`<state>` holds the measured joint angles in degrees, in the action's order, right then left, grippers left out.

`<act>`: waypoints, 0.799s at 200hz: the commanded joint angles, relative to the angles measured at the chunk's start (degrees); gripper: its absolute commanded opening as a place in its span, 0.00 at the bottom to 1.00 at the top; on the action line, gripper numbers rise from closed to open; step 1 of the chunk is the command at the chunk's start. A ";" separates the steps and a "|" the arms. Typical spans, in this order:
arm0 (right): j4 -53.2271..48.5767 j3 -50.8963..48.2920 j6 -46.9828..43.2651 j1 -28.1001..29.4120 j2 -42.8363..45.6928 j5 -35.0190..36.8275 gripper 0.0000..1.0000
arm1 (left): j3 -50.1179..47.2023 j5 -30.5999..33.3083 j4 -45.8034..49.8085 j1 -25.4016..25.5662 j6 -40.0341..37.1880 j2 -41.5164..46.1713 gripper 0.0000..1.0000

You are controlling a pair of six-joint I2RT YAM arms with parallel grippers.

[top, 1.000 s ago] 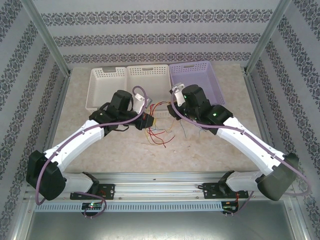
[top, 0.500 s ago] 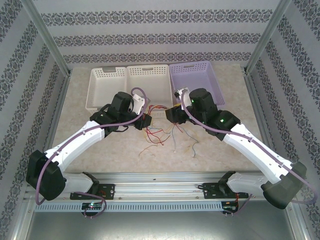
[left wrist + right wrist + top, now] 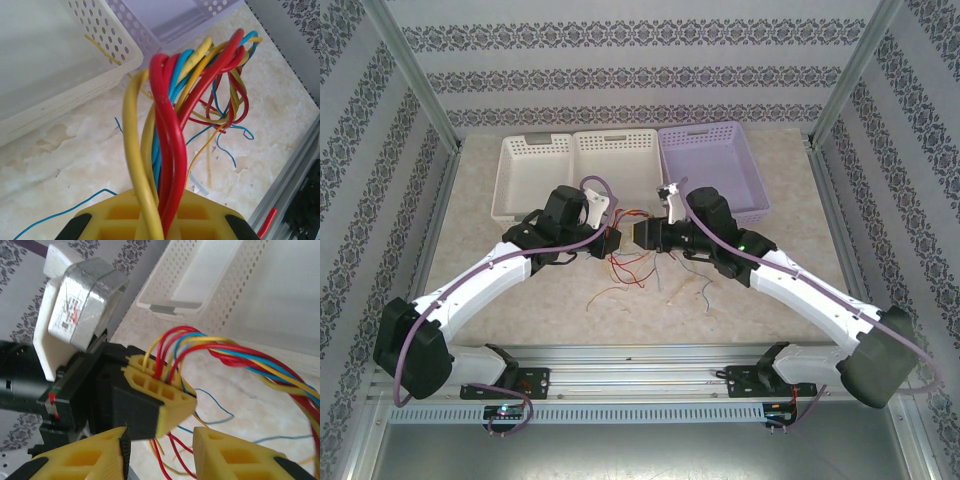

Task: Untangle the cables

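The cables [image 3: 167, 150] are a bunch of red, yellow and blue wires. My left gripper [image 3: 160, 225] is shut on them, and they rise from between its yellow fingers and loop away to the right. From above, the left gripper [image 3: 612, 243] holds the bunch [image 3: 630, 262] over the middle of the table. My right gripper [image 3: 645, 235] is right next to it on the right side. In the right wrist view the right gripper [image 3: 160, 440] stands open just below the left gripper's yellow fingertips [image 3: 155, 385]. The cables [image 3: 240, 357] arch off to the right, and none sits between the right fingers.
Loose thin wires [image 3: 665, 275] lie on the table below both grippers; another [image 3: 707, 292] lies further right. At the back stand two white baskets [image 3: 533, 141] [image 3: 616, 136] and a lilac basket [image 3: 700, 131]. A metal rail [image 3: 640, 352] runs along the near edge.
My right arm has swung left and brought its gripper up against the left gripper. More loose wires now lie spread on the table at the right. The left arm has barely moved.
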<state>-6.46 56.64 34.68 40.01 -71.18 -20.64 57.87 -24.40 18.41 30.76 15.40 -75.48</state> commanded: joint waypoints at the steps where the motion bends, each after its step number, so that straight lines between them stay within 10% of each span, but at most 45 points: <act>1: 6.63 -0.86 3.55 0.42 -1.29 1.37 0.36 | -0.57 -3.02 -3.91 0.72 0.64 0.46 0.00; 160: 8.23 -4.14 17.47 -1.61 -1.70 15.27 0.43 | -2.06 -8.61 -6.81 1.33 -0.35 2.73 0.00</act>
<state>-0.86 53.39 50.02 39.48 -72.51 -6.85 56.03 -30.41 14.61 30.81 15.42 -74.54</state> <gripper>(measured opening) 0.418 0.084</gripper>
